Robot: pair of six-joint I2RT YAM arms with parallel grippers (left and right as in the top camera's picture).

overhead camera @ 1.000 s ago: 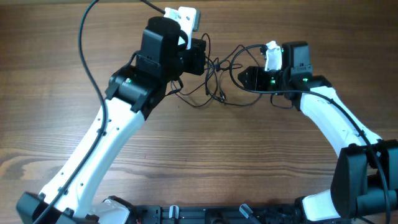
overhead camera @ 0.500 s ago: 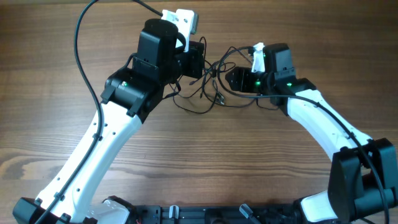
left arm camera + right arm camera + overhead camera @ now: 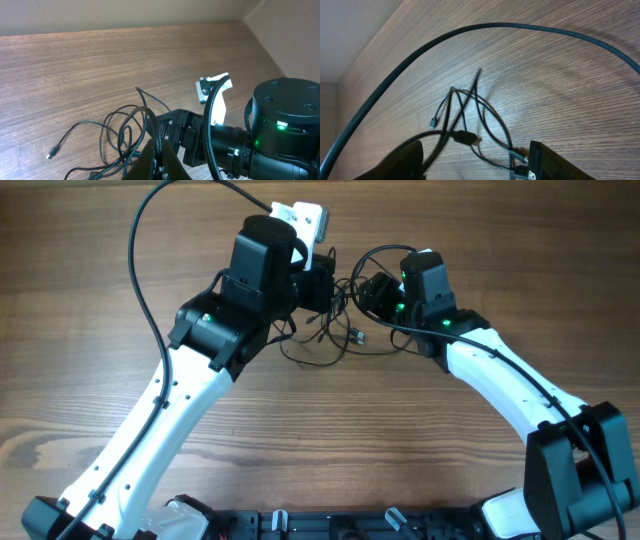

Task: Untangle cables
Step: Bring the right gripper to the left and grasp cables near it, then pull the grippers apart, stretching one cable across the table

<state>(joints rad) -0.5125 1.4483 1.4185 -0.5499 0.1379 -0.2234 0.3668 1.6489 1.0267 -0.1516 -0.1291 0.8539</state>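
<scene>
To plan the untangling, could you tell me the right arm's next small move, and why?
Probably close the right pincer on the cables lying between its open jaws; the left pincer is shut on them, so the two could then pull apart.

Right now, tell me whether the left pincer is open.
No: in the left wrist view the left pincer has its fingers pressed together, pinching strands of the cables.

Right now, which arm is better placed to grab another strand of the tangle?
Right, probably: the right hand is open and faces the cables, while the left hand is shut on them.
</scene>
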